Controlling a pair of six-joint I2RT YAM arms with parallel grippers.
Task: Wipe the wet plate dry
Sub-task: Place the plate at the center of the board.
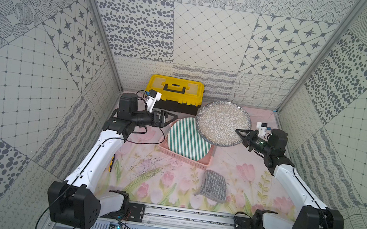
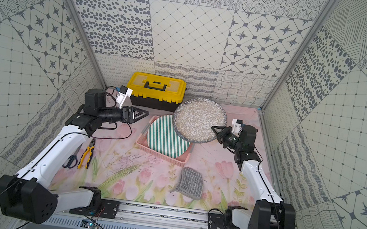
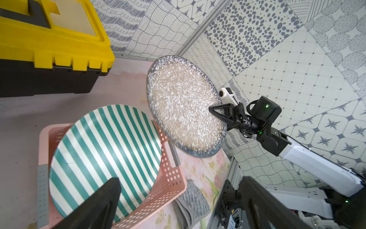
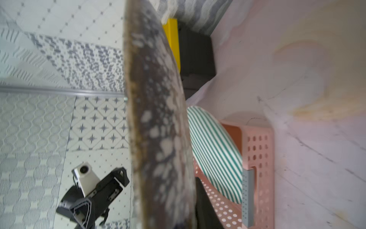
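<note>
A speckled grey-brown plate (image 1: 221,121) (image 2: 197,118) hangs tilted in the air over the far right of the table. My right gripper (image 1: 239,134) (image 2: 215,130) is shut on its right rim. The left wrist view shows the plate (image 3: 182,105) with those jaws (image 3: 213,112) clamped on its edge. In the right wrist view the plate (image 4: 158,119) fills the middle, one dark finger (image 4: 204,206) behind it. My left gripper (image 1: 172,118) (image 2: 142,114) is open and empty, left of the plate and apart from it. A grey striped cloth (image 1: 214,185) (image 2: 190,183) (image 3: 193,202) lies on the mat.
A green-striped plate (image 1: 187,138) (image 3: 105,150) leans in a pink perforated basket (image 1: 184,158) (image 3: 172,178) under the held plate. A yellow and black toolbox (image 1: 176,90) stands at the back. Pliers (image 2: 86,156) and scissors (image 2: 70,160) lie by the left arm.
</note>
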